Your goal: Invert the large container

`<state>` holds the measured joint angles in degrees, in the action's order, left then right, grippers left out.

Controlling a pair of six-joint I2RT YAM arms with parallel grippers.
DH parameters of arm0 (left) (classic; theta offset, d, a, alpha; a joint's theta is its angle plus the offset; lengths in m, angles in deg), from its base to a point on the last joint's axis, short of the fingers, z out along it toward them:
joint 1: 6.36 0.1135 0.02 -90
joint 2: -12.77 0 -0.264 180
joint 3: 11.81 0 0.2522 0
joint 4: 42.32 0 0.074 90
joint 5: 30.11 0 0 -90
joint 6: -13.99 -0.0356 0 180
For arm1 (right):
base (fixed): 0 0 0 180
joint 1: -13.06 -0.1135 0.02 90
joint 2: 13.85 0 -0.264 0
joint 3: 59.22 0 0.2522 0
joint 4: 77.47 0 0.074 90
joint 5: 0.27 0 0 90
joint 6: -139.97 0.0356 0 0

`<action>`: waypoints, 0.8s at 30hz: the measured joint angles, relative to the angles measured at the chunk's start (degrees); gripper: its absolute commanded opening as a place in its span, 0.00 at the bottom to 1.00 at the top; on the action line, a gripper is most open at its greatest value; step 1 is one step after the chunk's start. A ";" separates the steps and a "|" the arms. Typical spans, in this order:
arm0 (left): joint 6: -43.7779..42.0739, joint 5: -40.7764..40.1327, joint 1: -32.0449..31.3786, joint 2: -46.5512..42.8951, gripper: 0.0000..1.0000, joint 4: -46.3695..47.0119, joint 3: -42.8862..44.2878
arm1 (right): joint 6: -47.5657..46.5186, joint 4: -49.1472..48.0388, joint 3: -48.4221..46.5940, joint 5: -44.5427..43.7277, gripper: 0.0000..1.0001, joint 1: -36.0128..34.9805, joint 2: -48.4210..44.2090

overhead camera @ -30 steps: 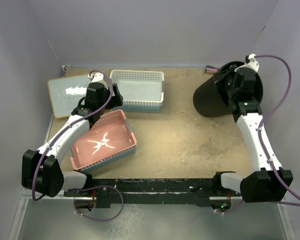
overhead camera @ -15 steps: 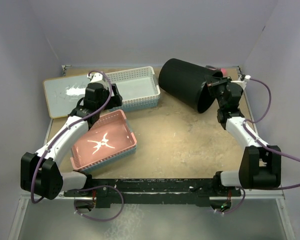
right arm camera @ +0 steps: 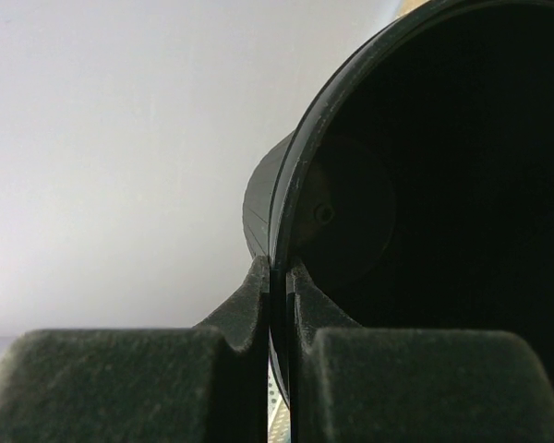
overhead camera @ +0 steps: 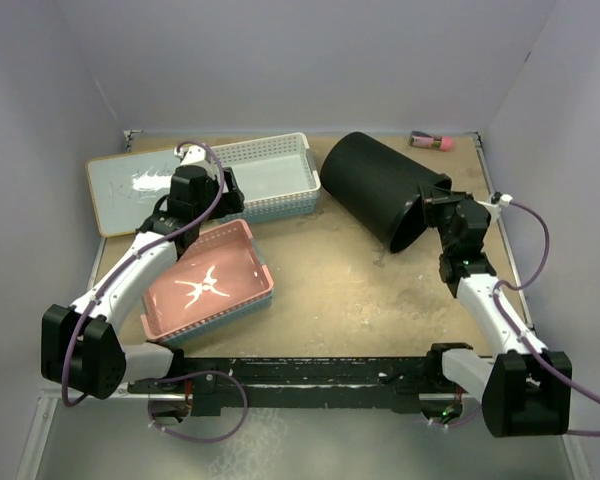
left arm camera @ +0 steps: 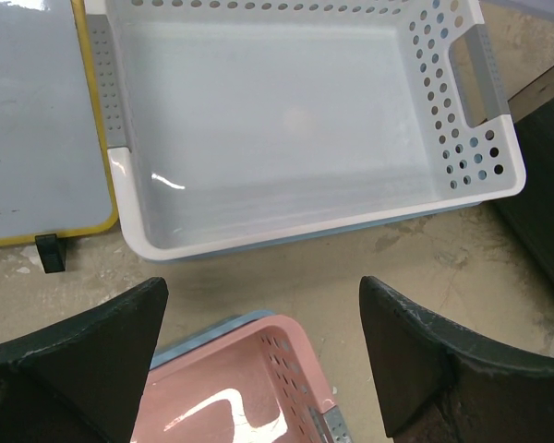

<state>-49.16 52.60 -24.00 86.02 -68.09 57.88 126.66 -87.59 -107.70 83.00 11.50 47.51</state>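
My right hand [right arm camera: 279, 277] clamps the rim of the large container [overhead camera: 375, 190].
It lies tipped, base near the white basket [overhead camera: 270, 175]; bare desk [overhead camera: 360, 290] on its near side; left hand [left arm camera: 263, 309] spread wide.

**No readable text anywhere**

Nothing legible is picked up in any of the three views: no labels, brands, numbers or signs. A couple of faint dark marks are seen on the yellow-edged whiteboard [left arm camera: 28, 92] in the left wrist view, but no letters can be made out of them. The small pink object [overhead camera: 432, 141] at the far edge of the table is too small for any print on it to be read.
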 measured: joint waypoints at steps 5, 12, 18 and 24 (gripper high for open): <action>0.00 0.02 0.00 0.02 0.82 0.07 0.00 | 1.70 0.90 2.95 0.24 0.42 0.04 -3.98; 0.59 3.10 0.00 2.08 0.82 0.42 1.36 | -3.19 6.49 3.34 2.95 0.73 0.90 -5.66; 4.48 9.11 -0.61 8.63 0.82 4.09 8.15 | -14.12 18.21 -2.67 4.46 0.78 1.20 -6.36; 7.63 11.87 -4.90 21.18 0.82 6.80 22.34 | -23.41 28.68 -9.77 5.11 0.52 1.20 -5.35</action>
<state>-41.53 64.47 -28.90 107.20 -61.29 80.21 103.25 -58.91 -117.47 88.12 12.70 42.16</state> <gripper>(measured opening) 0.819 0.623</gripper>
